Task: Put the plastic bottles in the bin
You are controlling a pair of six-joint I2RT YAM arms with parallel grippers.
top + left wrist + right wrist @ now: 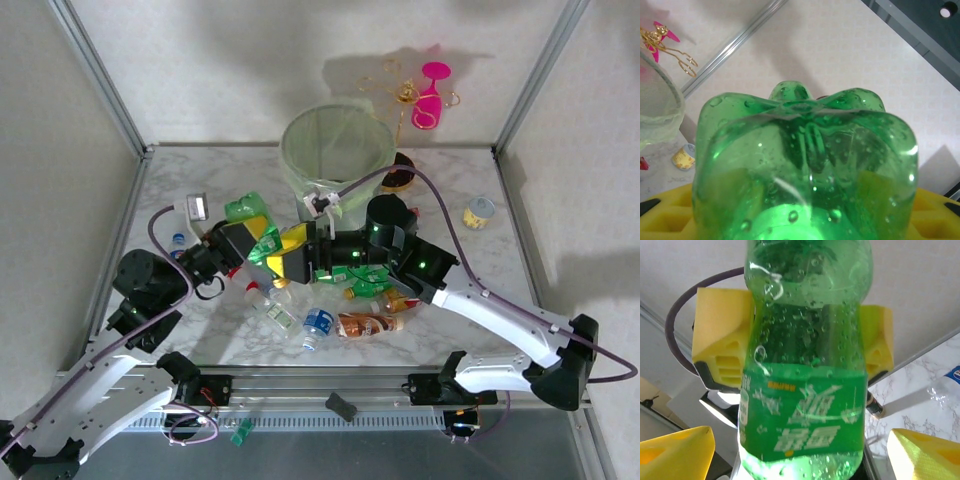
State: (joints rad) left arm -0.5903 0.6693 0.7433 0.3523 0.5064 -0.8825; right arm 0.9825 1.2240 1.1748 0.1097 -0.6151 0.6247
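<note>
Left gripper [799,337] clamps a green bottle [805,405] at its waist. Right gripper [800,457] stands wide, a finger each side, not touching.

bin [300,178] mouth unobstructed, bottles [368,325] cluttering table [200,340] centre before it

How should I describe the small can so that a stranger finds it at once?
Start at the round pale green bin at the far middle of the table. Right of it, near the right frame post, the can sits alone. It is short, yellow-labelled, and apart from the heaped plastic bottles.
</note>
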